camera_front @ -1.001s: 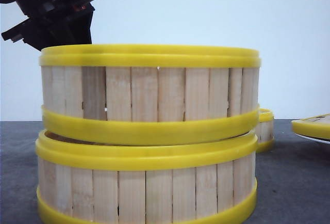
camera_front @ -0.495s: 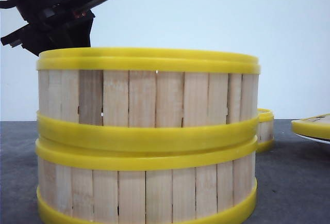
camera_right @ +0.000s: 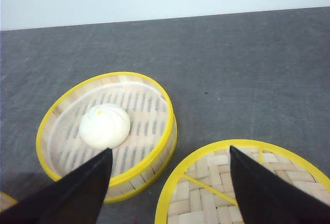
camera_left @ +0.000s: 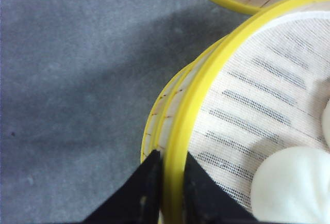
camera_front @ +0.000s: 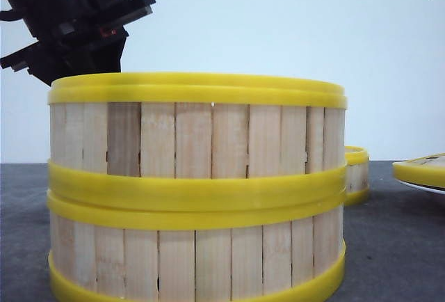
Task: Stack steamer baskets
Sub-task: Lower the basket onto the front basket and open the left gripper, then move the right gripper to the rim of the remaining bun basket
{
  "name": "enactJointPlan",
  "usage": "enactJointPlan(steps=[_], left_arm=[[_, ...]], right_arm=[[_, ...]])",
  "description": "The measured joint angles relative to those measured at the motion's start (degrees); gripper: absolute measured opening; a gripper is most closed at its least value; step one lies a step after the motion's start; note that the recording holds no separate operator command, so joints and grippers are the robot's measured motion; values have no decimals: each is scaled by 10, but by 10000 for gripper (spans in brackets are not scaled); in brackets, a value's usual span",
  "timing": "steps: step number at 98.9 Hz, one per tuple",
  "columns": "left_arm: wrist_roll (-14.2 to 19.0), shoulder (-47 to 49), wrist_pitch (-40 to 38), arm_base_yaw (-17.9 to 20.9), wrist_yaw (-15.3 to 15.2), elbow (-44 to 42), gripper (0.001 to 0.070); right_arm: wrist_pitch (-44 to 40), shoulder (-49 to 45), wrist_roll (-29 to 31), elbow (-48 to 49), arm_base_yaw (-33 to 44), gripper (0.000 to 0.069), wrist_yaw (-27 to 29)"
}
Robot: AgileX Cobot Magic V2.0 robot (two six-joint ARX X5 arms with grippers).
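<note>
While the dark bench (camera_right: 258, 53) fills both wrist views, the front view is mostly two stacked steamer baskets: upper basket (camera_front: 198, 138) seated on lower basket (camera_front: 195, 260), bands touching. Third basket (camera_right: 108, 131) stands apart, holding a white bun (camera_right: 104, 126); a woven lid (camera_right: 242, 182) lies just beside it. Left end effector (camera_left: 167, 175) is pinched on the upper basket's rim, one finger inside, one outside. Right end effector (camera_right: 170, 182) is spread wide, holding nothing.

Risk: lifting off with the fingers not fully released could drag or tilt the upper basket.

Hidden: the lower basket's contents; a bun (camera_left: 296, 185) in the upper basket is cut off at the frame edge.
</note>
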State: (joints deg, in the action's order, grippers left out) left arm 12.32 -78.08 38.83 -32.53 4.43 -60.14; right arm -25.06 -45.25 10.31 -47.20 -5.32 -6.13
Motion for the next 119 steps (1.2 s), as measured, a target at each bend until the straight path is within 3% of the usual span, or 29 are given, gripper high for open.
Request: enactJointPlan(steps=[15,32,42,71,83,96,119], left_arm=[[5,0,0,0,-1,0,63],[6,0,3,0,-21,0,276],[6,2,4,0,-41,0,334],[5,132,-49,8,-99,0,354],[5,216,-73,15,-113,0,354],[3,292,-75,15,-151,2,354],[2,447,-65,15,-161,115,354]], right_arm=[[-1,0,0,0,0,445,0],[-1,0,0,0,0,445,-7],[-1,0,0,0,0,445,-30],[5,-15,2,-2,-3,445,-47],[7,-56,6,-21,-3,445,-62],[9,-113,13,-57,-3,445,-78],[11,-249,20,-128,-10,445,-77]])
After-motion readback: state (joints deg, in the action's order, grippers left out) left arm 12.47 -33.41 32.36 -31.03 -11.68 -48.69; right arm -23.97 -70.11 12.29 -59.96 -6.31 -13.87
